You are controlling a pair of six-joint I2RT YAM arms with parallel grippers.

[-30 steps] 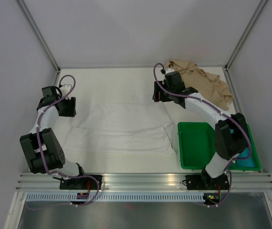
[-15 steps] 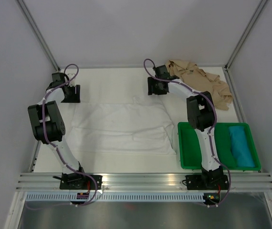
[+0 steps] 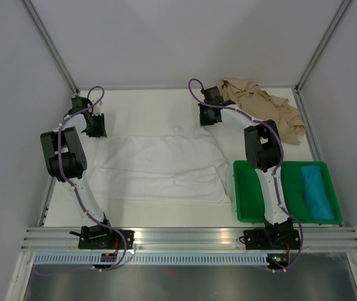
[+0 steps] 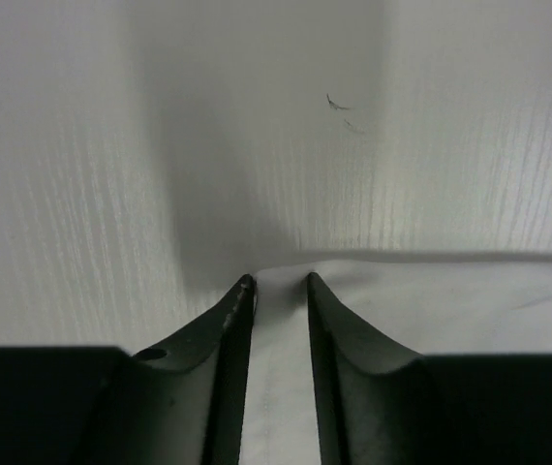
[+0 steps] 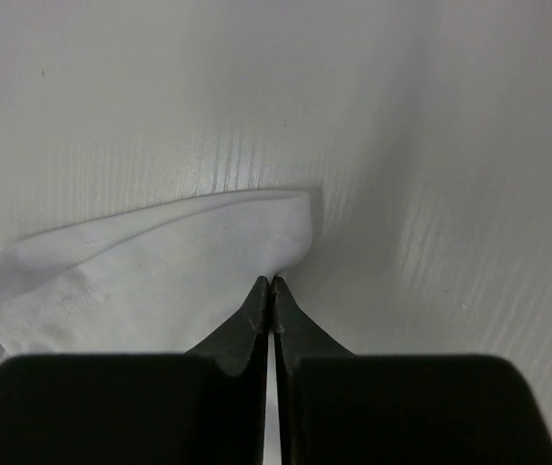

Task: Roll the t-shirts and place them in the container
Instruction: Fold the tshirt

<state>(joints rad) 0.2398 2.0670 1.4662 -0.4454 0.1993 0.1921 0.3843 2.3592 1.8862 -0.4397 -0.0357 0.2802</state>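
I list, on my screens: table (image 3: 147, 106); white t-shirt (image 3: 160, 166), spread flat just left of the green tray (image 3: 253, 188); tan t-shirt (image 3: 263, 110), crumpled beyond the tray in the far corner; teal cloth (image 3: 316, 191), inside the tray's right half. Right gripper (image 5: 272, 281), beyond the tray's left end — tips pressed together on the white t-shirt's far corner. Left gripper (image 4: 274, 281), well left of the tray and farther back — jaws narrowly parted, the white t-shirt's edge between them.
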